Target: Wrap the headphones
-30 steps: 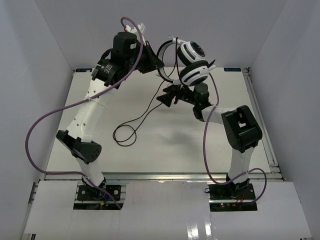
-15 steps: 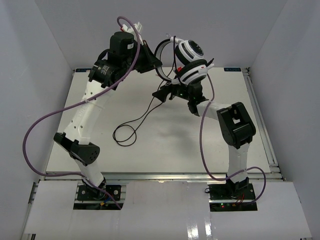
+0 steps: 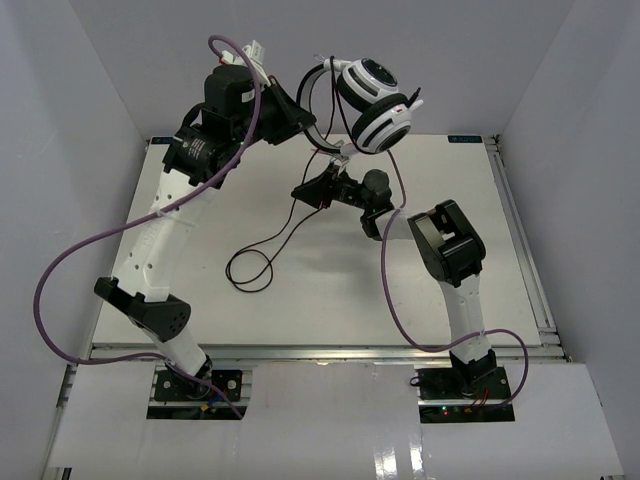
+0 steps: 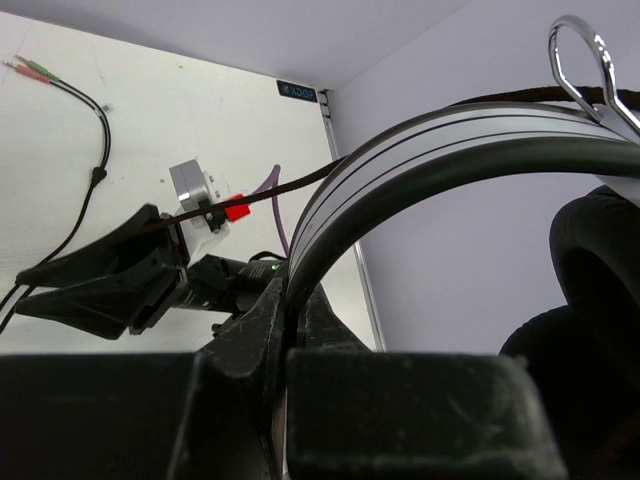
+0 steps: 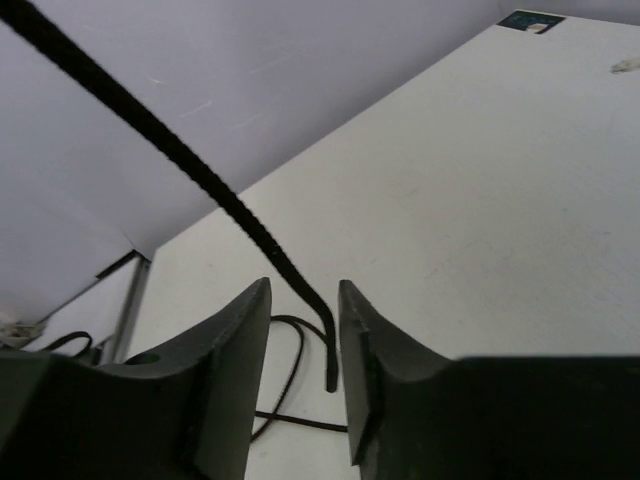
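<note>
My left claw [image 4: 285, 340] pinches the headphones [image 3: 375, 95] by the headband at twelve o'clock; my right claw [image 5: 303, 330] stands spread around the cord [image 5: 200, 175].

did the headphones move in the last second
Yes. In the top view the headphones have shifted left and further above the back edge of the table, held up by the left end effector.

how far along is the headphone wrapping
Done: the left pincer is shut on the headphones, holding them above the table. In hand: the right pincer straddles the cord, fingers apart. Left: no clear turns show around the headphones, and a long loop of cord lies on the table.
</note>
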